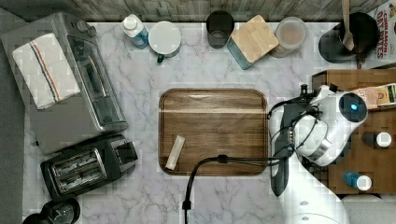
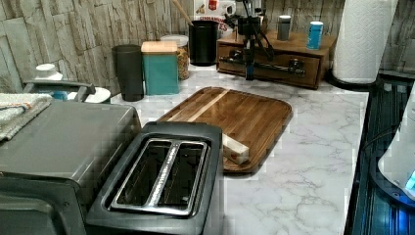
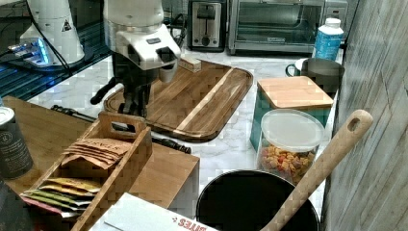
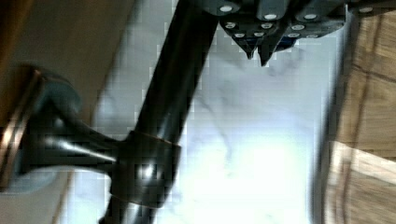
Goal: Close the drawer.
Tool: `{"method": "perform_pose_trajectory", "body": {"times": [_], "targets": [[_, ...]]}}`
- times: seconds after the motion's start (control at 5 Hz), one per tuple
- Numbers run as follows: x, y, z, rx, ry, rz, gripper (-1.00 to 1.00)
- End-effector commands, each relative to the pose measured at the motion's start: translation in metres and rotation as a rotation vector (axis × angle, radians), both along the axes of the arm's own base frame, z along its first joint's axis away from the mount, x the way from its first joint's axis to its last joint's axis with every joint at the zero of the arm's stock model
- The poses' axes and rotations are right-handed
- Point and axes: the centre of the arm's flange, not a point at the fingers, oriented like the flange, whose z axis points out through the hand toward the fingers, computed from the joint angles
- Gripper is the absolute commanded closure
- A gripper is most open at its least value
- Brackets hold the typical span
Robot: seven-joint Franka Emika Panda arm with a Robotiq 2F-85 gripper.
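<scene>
Drawer [image 2: 266,68] handle [image 4: 154,116] lies just beside pinched jaws [image 4: 260,55].

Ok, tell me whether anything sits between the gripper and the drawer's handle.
Nothing visible does. In the wrist view the gripper hangs just beside the dark bar handle on the drawer, with bare marble counter between them. The wooden serving tray lies on the gripper's far side, away from the drawer.
</scene>
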Motion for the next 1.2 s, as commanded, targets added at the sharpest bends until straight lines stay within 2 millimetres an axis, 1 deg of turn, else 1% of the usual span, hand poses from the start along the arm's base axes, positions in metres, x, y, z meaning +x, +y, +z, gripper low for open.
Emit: {"method": "perform_pose_trajectory", "body": {"times": [0.2,0.4,1.2], "targets": [[-0.0425,-0.1332,0.1222,-0.268,-0.187,-0.199,1.00],[-0.0430,-0.1306,0.1204,-0.224,-0.143,-0.219,1.00],[-0.0431,-0.1306,0.1204,-0.224,-0.143,-0.220,1.00]]}}
